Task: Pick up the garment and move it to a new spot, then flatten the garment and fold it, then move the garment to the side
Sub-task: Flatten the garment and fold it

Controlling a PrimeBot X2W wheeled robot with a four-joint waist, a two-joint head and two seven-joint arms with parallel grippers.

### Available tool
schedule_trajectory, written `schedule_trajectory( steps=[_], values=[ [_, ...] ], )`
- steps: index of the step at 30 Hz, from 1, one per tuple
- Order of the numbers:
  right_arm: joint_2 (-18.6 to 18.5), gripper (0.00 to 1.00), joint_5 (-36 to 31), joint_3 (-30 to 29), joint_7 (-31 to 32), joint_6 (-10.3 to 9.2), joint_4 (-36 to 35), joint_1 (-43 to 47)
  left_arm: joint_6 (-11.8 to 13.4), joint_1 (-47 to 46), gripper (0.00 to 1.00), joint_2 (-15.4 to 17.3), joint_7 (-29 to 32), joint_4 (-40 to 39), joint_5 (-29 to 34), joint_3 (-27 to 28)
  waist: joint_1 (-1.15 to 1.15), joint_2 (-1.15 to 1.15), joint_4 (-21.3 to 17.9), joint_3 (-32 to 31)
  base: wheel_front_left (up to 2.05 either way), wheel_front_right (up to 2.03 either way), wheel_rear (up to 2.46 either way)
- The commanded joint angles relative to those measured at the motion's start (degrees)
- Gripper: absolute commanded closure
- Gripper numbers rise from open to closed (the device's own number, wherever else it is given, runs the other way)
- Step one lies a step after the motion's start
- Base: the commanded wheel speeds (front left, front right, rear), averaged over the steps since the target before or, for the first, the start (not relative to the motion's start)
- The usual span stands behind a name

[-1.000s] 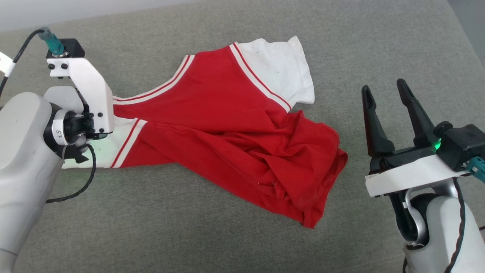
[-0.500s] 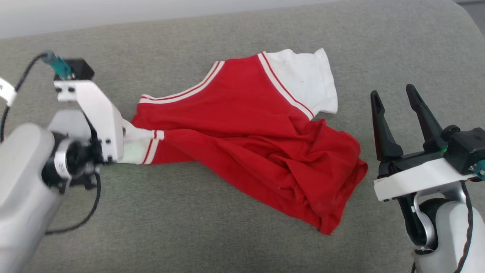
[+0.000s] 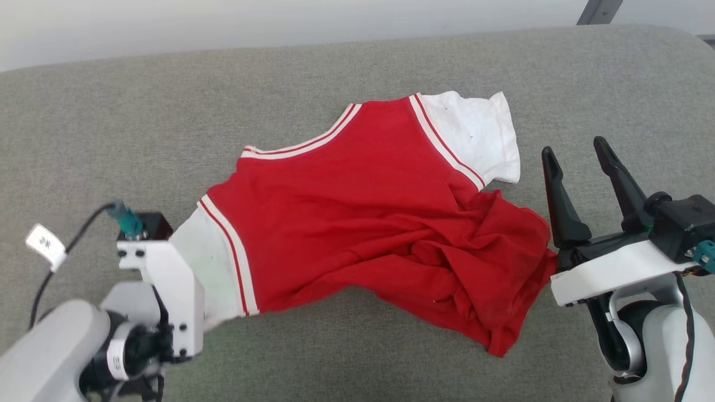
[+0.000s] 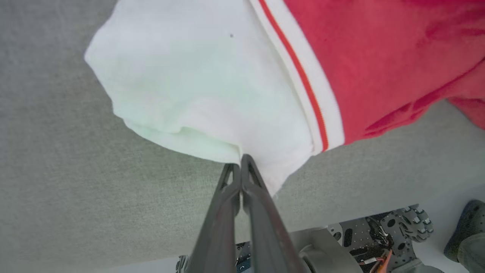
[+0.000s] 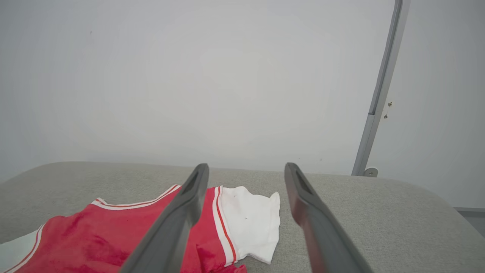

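Observation:
The garment (image 3: 357, 206), red with white sleeves and striped trim, lies back side up and rumpled on the grey cushion. Its lower part is bunched in folds at the right. My left gripper (image 4: 241, 158) is shut on the edge of the near white sleeve (image 4: 197, 83); in the head view its fingers are hidden under the white wrist mount (image 3: 162, 290) at lower left. My right gripper (image 3: 572, 145) stands open and empty just right of the bunched hem. From the right wrist, the gripper (image 5: 245, 167) looks past the far white sleeve (image 5: 250, 223) toward the wall.
The grey cushioned surface (image 3: 357, 67) runs back to a white wall, with a grey metal post (image 5: 379, 94) at the right. Beyond the cushion's near edge the left wrist view shows the robot's base (image 4: 379, 235) and a dark shoe (image 4: 466, 227).
The head camera has shifted. My left gripper has pulled the near sleeve toward the front edge, swinging and spreading the shirt's shoulder area. The right gripper stays open beside the hem.

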Motion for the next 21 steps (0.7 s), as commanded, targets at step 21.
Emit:
schedule_trajectory(
  steps=[21],
  values=[
    [-0.06, 0.00, 0.21, -0.24, 0.96, -0.03, -0.45, 0.57, -5.96, 3.20, 1.00, 0.69, -8.60, 19.92, -2.63, 3.58, 0.00, 0.00, 0.31, -0.38, 0.00, 0.00, 0.00]
  ],
)
